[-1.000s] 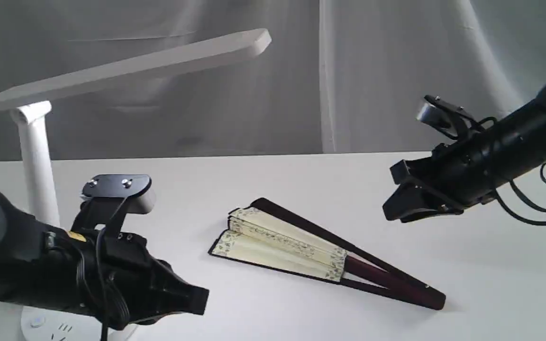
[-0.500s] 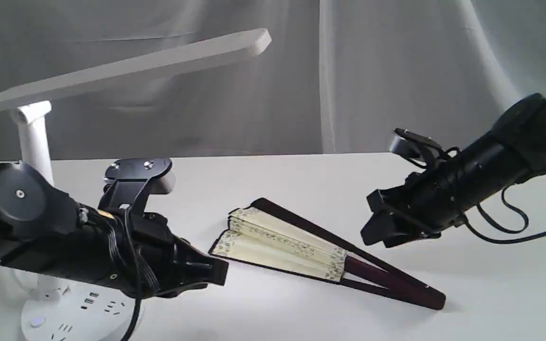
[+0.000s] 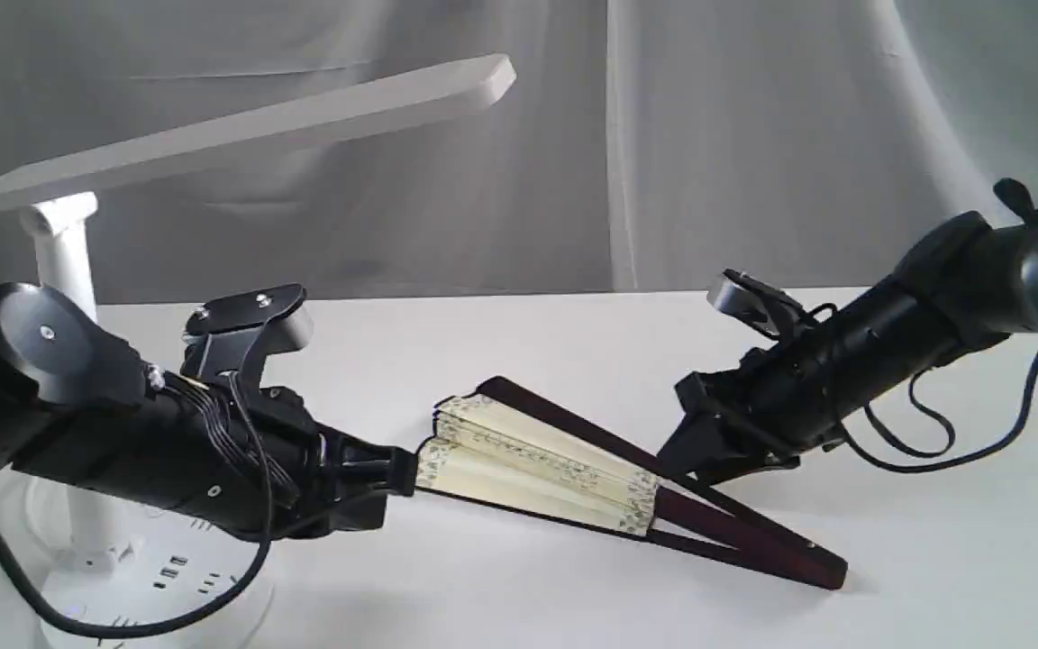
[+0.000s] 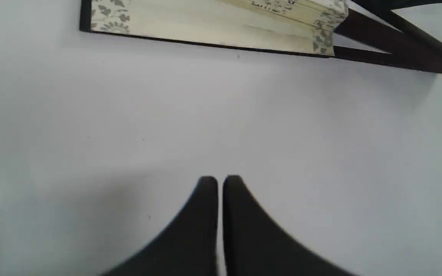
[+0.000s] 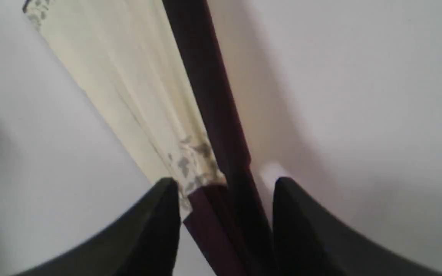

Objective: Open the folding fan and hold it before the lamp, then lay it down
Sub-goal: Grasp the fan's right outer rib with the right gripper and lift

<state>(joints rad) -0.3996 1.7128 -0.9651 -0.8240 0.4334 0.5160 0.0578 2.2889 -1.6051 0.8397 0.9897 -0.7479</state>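
The folding fan (image 3: 537,461) lies partly spread on the white table, cream pleats to the left and dark maroon ribs (image 3: 744,541) running right. My left gripper (image 3: 397,473) is shut and empty, held above the table beside the fan's wide end. In the left wrist view its tips (image 4: 220,182) stand apart from the fan (image 4: 213,27), with bare table between. My right gripper (image 3: 677,460) is open and down over the ribs. In the right wrist view the fan's (image 5: 205,153) ribs and far guard lie between the spread fingers (image 5: 167,199). The lamp's bar head (image 3: 240,131) stretches above the left side.
The lamp's stem (image 3: 64,261) and round socketed base (image 3: 150,577) stand at the front left, behind and under my left arm. Grey cloth hangs behind the table (image 3: 933,559). A cable loops off the right arm (image 3: 933,451).
Both arms closed in on the fan. The left gripper slid right and back toward the wide end; the right gripper dropped left onto the ribs. The fan stayed put.
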